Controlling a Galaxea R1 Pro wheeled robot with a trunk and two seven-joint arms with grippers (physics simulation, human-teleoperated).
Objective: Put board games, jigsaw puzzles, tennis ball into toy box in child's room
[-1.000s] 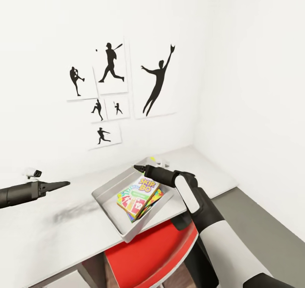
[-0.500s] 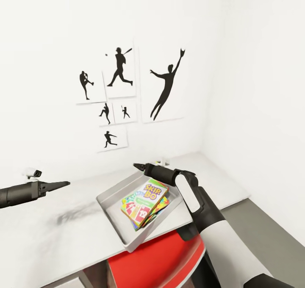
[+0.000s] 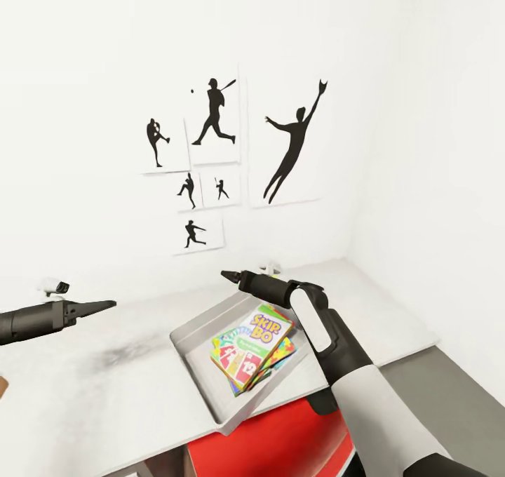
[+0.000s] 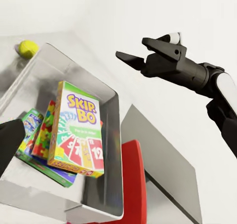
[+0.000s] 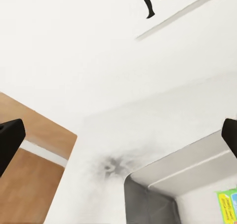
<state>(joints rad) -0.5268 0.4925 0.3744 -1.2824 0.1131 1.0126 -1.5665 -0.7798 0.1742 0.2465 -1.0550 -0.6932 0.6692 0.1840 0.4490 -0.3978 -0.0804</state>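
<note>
The light-grey toy box [image 3: 203, 386] sits on the pale table [image 3: 105, 379]. Inside it a green-white-red Skip-Bo board game [image 3: 256, 338] tops a stack, over a jigsaw puzzle [image 3: 286, 351] and a green-edged box [image 4: 49, 170]. On the table, just outside the box's far corner, rests the yellow tennis ball [image 4: 28, 48]. My right gripper [image 3: 226, 276] hovers open above the box's far rim, empty; the left wrist view shows its fingers apart [image 4: 134, 50]. Well left of the box, my left gripper [image 3: 109, 303] points toward it, open and holding nothing. The bed is out of view.
Baseball silhouette posters [image 3: 214, 133] hang on the white wall behind the table. A red chair [image 3: 280, 442] stands under the table's front edge below the toy box. A small white gadget [image 3: 55, 287] sits on my left arm at far left. Wood floor [image 5: 29, 174] lies beyond the table end.
The whole head picture has shifted: posters and toy box now sit further right, so the camera moved. Both arms keep their place in the picture, and the stack in the box is unchanged.
</note>
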